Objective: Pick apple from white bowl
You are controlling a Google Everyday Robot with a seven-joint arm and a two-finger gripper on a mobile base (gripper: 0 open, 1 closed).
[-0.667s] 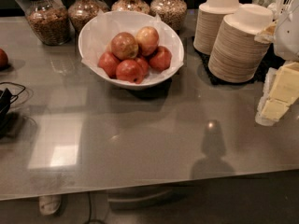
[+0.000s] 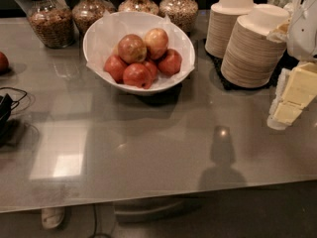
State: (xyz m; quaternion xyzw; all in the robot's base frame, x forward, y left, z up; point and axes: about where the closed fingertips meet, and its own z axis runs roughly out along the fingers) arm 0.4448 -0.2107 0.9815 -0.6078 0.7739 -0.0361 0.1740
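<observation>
The white bowl [image 2: 99,31], wide and glossy with a crinkled paper liner, stands at the back middle of the grey table. It holds several apples. The pale yellow-orange apple [image 2: 156,42] with a soft red blush sits on top at the back right of the pile. A browner mottled apple [image 2: 132,48] lies beside it on the left, and smaller deep-red apples [image 2: 137,75] lie in front. My gripper [image 2: 290,97], pale yellow and white, hangs at the right edge of the camera view, well right of the bowl and a little nearer, holding nothing.
Two stacks of beige disposable bowls [image 2: 250,48] stand between the gripper and the white bowl. Several glass jars [image 2: 49,19] line the back edge. A lone red apple [image 2: 2,62] and a black cable [image 2: 7,108] lie at the left. The table's front edge runs along the bottom.
</observation>
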